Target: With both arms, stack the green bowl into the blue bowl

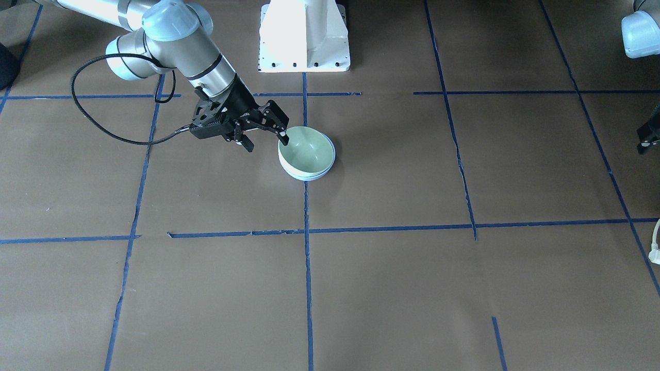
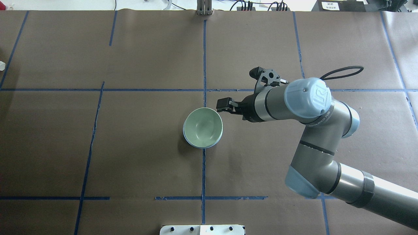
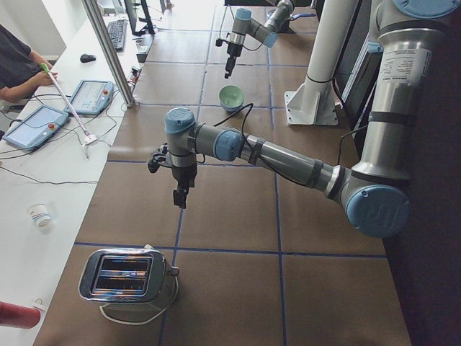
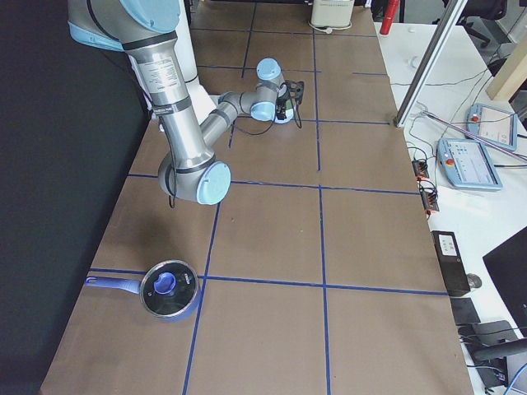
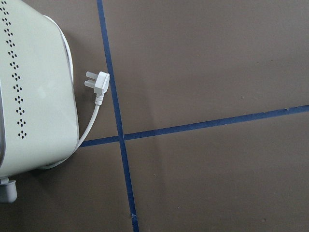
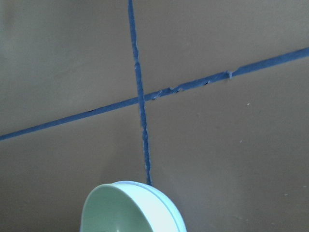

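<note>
The pale green bowl (image 1: 307, 149) sits nested inside the light blue bowl (image 1: 309, 176), whose rim shows just under it, on the centre tape line. They also show in the overhead view (image 2: 203, 126) and at the bottom of the right wrist view (image 6: 120, 212). My right gripper (image 1: 267, 141) is open and empty beside the stack. One fingertip (image 1: 283, 138) is at the green bowl's rim. My left gripper (image 3: 180, 196) hangs far away at the table's end above the toaster. Only a sliver of it shows in the front view (image 1: 648, 138), so I cannot tell its state.
A toaster (image 3: 126, 277) with a white plug (image 5: 96, 83) stands at the table's left end. A blue-handled lidded pot (image 4: 169, 288) lies at the right end. The white pedestal (image 1: 304, 33) stands behind the bowls. Operators' tablets (image 3: 36, 124) lie on the side bench.
</note>
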`<state>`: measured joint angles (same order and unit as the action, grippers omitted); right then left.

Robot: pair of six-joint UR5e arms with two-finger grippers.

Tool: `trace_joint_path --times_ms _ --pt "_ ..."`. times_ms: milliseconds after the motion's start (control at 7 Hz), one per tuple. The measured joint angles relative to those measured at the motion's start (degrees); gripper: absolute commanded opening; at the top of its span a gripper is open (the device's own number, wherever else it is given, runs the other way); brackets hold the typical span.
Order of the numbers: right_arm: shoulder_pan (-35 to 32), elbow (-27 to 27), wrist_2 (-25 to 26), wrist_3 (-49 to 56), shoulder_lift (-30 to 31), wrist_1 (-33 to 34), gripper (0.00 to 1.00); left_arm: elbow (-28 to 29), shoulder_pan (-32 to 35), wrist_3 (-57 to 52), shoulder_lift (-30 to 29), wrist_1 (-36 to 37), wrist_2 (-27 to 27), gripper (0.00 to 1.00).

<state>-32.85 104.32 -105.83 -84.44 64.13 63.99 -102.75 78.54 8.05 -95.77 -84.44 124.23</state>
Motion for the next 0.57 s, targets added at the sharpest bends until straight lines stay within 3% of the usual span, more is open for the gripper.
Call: trace_joint_path --times_ms 286,571 --pt "-9.3 3.6 -9.0 16.2 2.2 12.5 1.00 3.3 4.5 -7.5 0.1 0.5 1.7 1.00" --pt "-20.9 3.5 -17.6 37.6 9.6 15.7 1.00 9.0 9.6 -16.7 0.0 0.8 5.5 1.00"
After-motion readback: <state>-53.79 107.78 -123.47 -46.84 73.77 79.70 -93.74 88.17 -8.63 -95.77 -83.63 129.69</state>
